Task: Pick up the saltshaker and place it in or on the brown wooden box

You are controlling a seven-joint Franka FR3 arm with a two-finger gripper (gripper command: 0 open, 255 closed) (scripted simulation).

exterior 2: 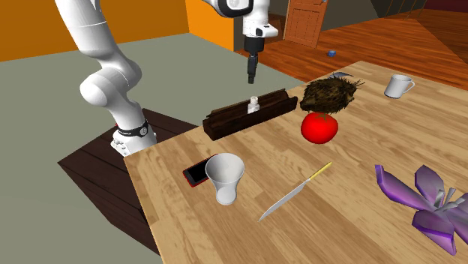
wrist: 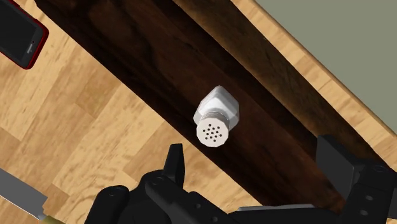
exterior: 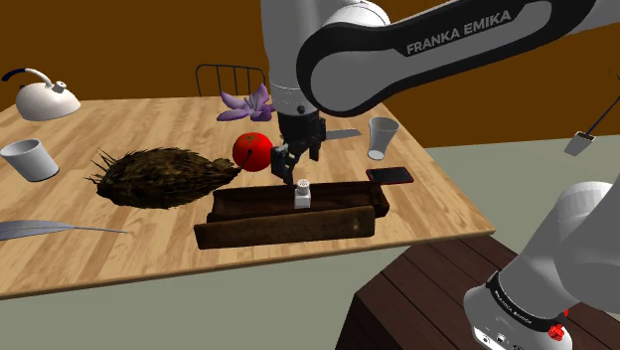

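Observation:
The white saltshaker (exterior: 302,192) (exterior 2: 254,105) (wrist: 217,116) stands upright inside the long dark brown wooden box (exterior: 278,234) (exterior 2: 232,120) (wrist: 146,57), near its middle. My black gripper (exterior: 291,164) (exterior 2: 252,75) (wrist: 254,165) hangs just above the shaker and clear of it. It is open, and its two fingers (wrist: 175,162) stand wide apart with nothing between them. The shaker's perforated cap faces the wrist camera.
Behind the box sit a red tomato (exterior: 252,150), a dark bristly heap (exterior: 159,177) and a purple flower (exterior: 245,103). A white cup (exterior: 382,137) and a red phone (exterior: 389,176) lie by the box's end. A kettle (exterior: 40,96), a mug (exterior: 30,159) and a knife (exterior: 50,229) lie farther off.

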